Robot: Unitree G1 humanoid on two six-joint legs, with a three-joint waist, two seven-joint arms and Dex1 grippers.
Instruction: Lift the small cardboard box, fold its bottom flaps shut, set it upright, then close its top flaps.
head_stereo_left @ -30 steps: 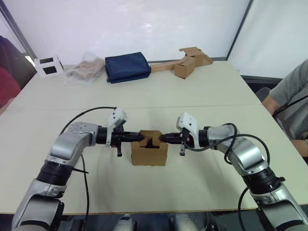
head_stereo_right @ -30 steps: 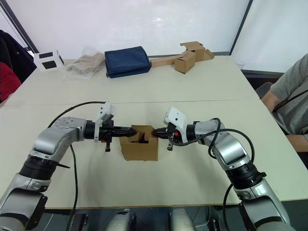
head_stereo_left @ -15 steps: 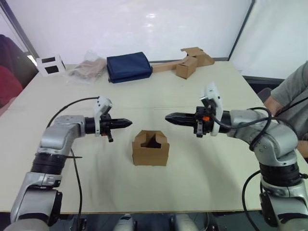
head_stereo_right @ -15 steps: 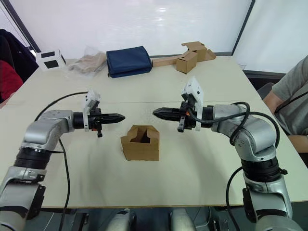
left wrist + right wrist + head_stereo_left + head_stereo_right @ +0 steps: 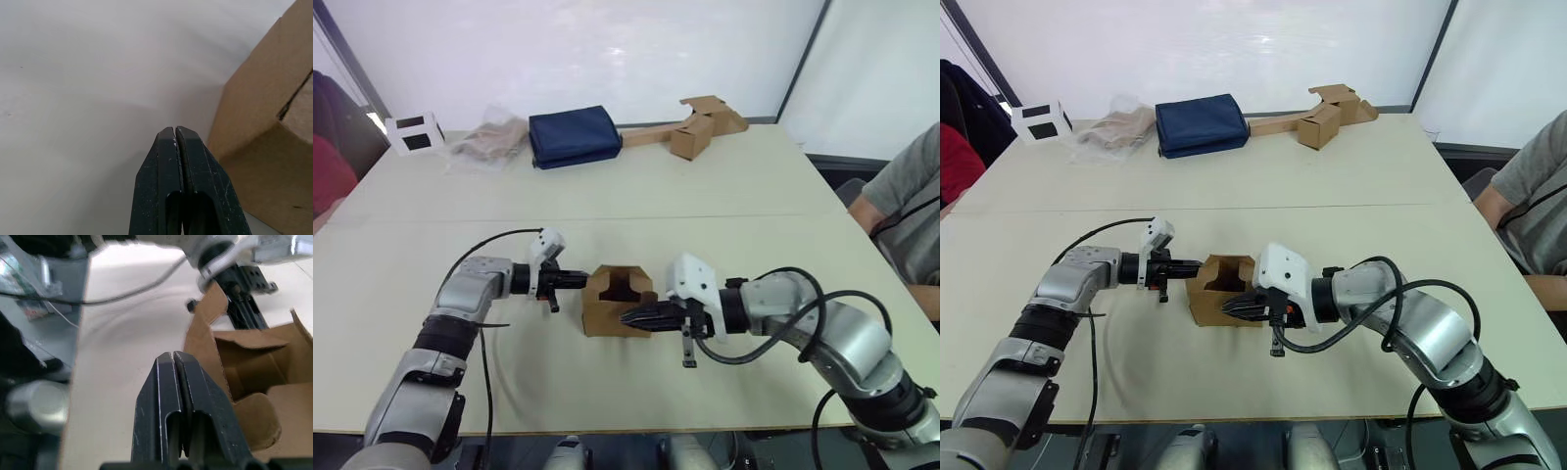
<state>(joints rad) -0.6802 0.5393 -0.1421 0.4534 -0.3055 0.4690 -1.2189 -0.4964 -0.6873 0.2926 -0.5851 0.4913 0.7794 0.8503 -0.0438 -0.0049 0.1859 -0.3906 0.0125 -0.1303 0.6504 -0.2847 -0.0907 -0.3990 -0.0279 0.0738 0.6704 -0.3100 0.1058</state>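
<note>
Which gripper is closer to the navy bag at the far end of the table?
Left. The left gripper sits at the small cardboard box's left side, more directly below the navy bag. The right gripper is at the box's near front, farther away.

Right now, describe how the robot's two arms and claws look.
Both arms are silver-grey metal with black joint rings and loose black cables looping alongside. Each wrist carries a white housing; the right one shows a small orange spot. The left claw and right claw each end in two slim black tapered fingers.
</note>
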